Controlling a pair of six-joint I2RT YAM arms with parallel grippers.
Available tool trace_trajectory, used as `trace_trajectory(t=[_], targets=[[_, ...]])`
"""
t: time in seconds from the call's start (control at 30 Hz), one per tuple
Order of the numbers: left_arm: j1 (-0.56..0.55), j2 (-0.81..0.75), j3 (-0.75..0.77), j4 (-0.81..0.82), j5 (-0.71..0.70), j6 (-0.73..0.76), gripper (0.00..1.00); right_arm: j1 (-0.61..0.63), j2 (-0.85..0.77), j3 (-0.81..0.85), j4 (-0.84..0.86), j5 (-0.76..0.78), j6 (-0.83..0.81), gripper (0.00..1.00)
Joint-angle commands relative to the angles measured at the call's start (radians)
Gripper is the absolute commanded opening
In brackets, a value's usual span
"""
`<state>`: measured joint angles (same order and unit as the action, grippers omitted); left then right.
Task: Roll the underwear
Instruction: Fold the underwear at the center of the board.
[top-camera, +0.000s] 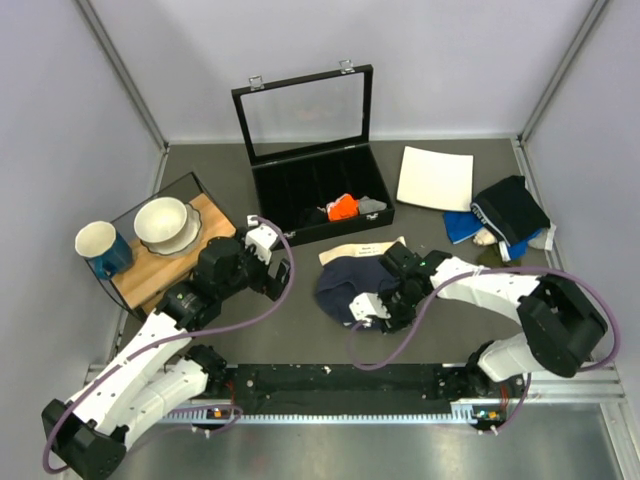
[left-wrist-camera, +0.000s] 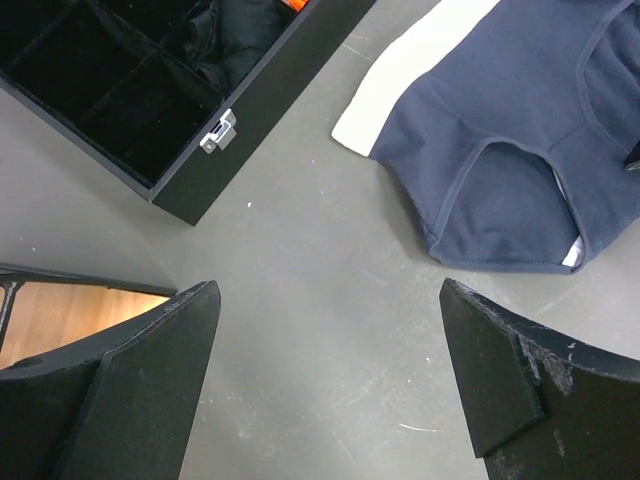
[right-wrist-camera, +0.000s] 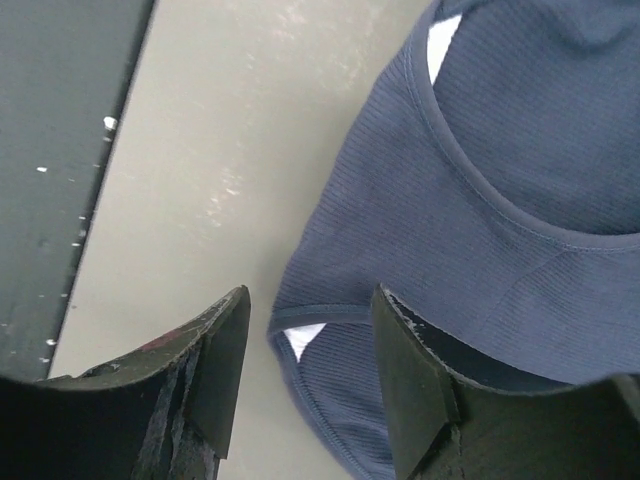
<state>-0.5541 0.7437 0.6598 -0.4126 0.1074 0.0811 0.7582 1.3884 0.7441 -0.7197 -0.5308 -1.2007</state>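
Note:
The underwear (top-camera: 350, 280), navy blue with a pale beige waistband (top-camera: 362, 250), lies spread flat on the grey table between the two arms. My right gripper (top-camera: 376, 306) is low at its near edge. In the right wrist view this gripper (right-wrist-camera: 310, 300) is open, and the hemmed edge of the underwear (right-wrist-camera: 480, 200) lies between the jaws unclamped. My left gripper (top-camera: 270, 262) hovers to the left of the garment. Seen from the left wrist, it (left-wrist-camera: 328, 290) is wide open over bare table, with the underwear (left-wrist-camera: 520, 150) at the upper right.
A black compartment box (top-camera: 320, 195) with a raised glass lid stands behind, holding an orange cloth (top-camera: 342, 207) and a grey cloth (top-camera: 372, 205). A white sheet (top-camera: 435, 178) and a clothes pile (top-camera: 510, 215) lie at the right. A wooden board (top-camera: 165, 262) at the left carries a bowl (top-camera: 166, 222) and a mug (top-camera: 100, 245).

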Motion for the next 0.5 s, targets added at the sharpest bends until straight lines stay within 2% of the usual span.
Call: trace_trajectory(t=[0.0,0.1,0.13,0.23,0.37,0.4,0.47], targets=[[0.003,0.000,0.023,0.075,0.009,-0.001,0.96,0.021,0.055,-0.020,0.068,0.080,0.001,0.50],[0.003,-0.004,0.027,0.075,0.044,-0.004,0.96,0.047,0.063,-0.029,0.065,0.095,0.019,0.37],[0.003,-0.006,0.024,0.075,0.049,-0.006,0.96,0.058,0.060,-0.029,0.059,0.092,0.026,0.27],[0.003,-0.013,0.023,0.077,0.038,-0.006,0.96,0.108,0.034,-0.012,-0.035,0.033,0.026,0.13],[0.003,-0.017,0.021,0.078,0.057,-0.009,0.96,0.199,0.029,0.047,-0.130,-0.035,0.039,0.11],[0.003,-0.017,0.020,0.078,0.060,-0.009,0.96,0.237,0.037,0.058,-0.141,-0.056,0.049,0.12],[0.003,-0.014,0.020,0.080,0.063,-0.017,0.96,0.262,0.076,0.095,-0.139,-0.118,0.085,0.20]])
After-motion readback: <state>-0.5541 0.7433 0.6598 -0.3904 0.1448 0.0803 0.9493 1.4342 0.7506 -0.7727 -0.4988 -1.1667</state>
